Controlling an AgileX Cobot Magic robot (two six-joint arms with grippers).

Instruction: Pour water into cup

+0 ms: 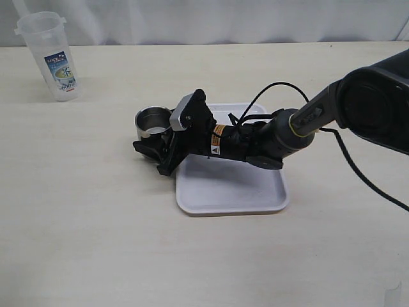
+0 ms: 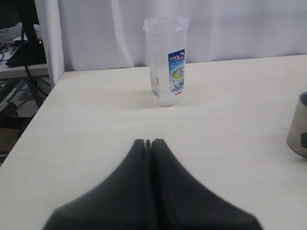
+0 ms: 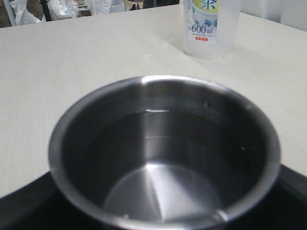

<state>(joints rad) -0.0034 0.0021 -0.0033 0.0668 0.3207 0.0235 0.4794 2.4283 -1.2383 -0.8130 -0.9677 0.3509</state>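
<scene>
a steel cup [image 3: 163, 158] sits between the dark fingers [image 3: 19, 211], which lie against its wall on either side. beyond the fingers a clear labelled container [image 3: 211, 28] stands on the pale table [image 3: 72, 62].

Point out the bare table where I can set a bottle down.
Free: the broad strip of table nearest the exterior camera, past the tray, and the stretch between the plastic container and the cup. Crowded: the cup, with the right gripper around it, and the tray under that arm.
</scene>
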